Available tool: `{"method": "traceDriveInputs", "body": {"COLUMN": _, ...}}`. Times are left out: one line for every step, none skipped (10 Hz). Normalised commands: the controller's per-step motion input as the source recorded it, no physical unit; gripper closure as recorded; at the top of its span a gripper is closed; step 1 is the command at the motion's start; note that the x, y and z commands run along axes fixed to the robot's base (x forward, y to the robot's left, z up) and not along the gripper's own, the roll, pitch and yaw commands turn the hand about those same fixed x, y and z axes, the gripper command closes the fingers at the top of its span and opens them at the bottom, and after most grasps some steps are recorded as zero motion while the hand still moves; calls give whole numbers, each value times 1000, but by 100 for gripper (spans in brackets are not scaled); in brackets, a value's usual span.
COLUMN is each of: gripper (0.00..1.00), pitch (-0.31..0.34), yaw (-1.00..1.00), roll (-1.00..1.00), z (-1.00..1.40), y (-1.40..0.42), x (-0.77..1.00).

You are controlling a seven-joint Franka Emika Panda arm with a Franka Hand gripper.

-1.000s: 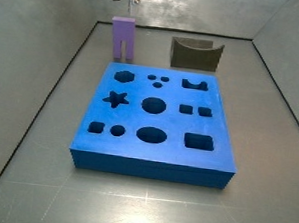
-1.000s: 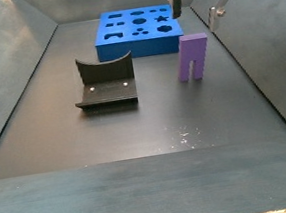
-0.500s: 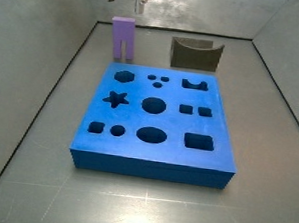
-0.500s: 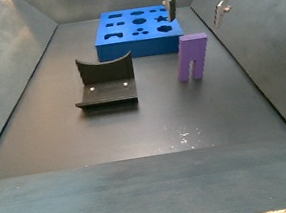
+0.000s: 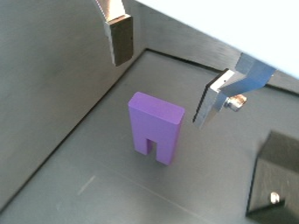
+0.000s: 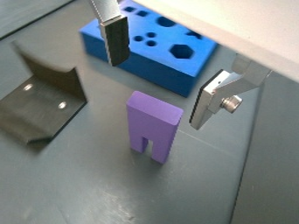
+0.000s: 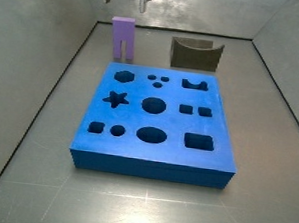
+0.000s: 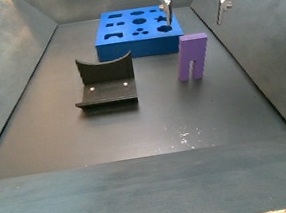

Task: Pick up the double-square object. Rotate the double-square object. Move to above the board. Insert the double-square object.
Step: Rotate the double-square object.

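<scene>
Item: tall light-purple grooved block, the double-square object (image 6: pixel 153 128), upright; probably rigid, light; grasp across upper flat faces. Gripper (image 6: pixel 160 72) above, jaws spread, empty.

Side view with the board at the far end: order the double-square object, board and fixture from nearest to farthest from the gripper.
From the open gripper, raised at the top:
1. Double-square object, upright just below.
2. Board, beside it at the back.
3. Fixture, farthest, across the floor.

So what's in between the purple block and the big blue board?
Nothing: in a wrist view, only bare dark floor separates the double-square object from the board. The open gripper hangs above the double-square object.
</scene>
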Motion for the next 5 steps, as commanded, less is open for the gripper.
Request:
{"method": "traceDriveInputs", "body": {"gripper": 0, "pitch": -28, "yaw": 1000, "roll": 16, "z": -44, "y": 3, "x": 44}}
{"method": "traceDriveInputs", "body": {"gripper": 0, "pitch": -30, "yaw": 919, "roll": 17, "z": -44, "y": 2, "x": 44}}
{"method": "traceDriveInputs", "body": {"gripper": 0, "pitch": -29, "yaw": 582, "roll": 17, "z": -45, "y": 2, "x": 43}}
{"method": "traceDriveInputs", "body": {"gripper": 0, "pitch": -28, "yaw": 362, "roll": 17, "z": -45, "y": 2, "x": 42}}
{"method": "traceDriveInputs", "body": {"gripper": 0, "pitch": 0, "yaw": 0, "roll": 0, "z": -1000, "y": 0, "x": 0}}
